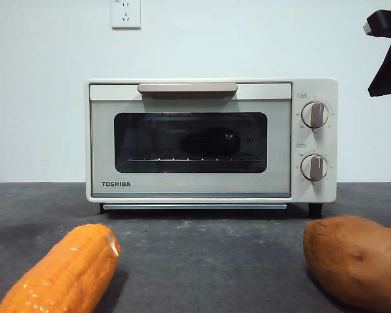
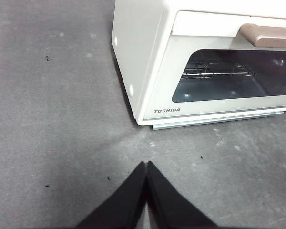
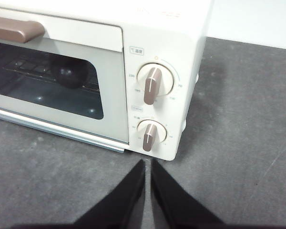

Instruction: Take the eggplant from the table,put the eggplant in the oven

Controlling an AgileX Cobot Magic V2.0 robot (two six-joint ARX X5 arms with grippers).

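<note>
The cream oven stands on the dark grey table with its door closed. Behind the dark glass the eggplant lies on the wire rack; the right wrist view shows its rounded end through the window. My left gripper is shut and holds nothing, hovering over bare table in front of the oven's left corner. My right gripper is shut and holds nothing, just before the knob side of the oven. In the front view a black arm tip shows at the top right.
An orange corn cob lies at the front left and a brown sweet potato at the front right. Two round knobs sit on the oven's right panel. A white wall with a socket stands behind.
</note>
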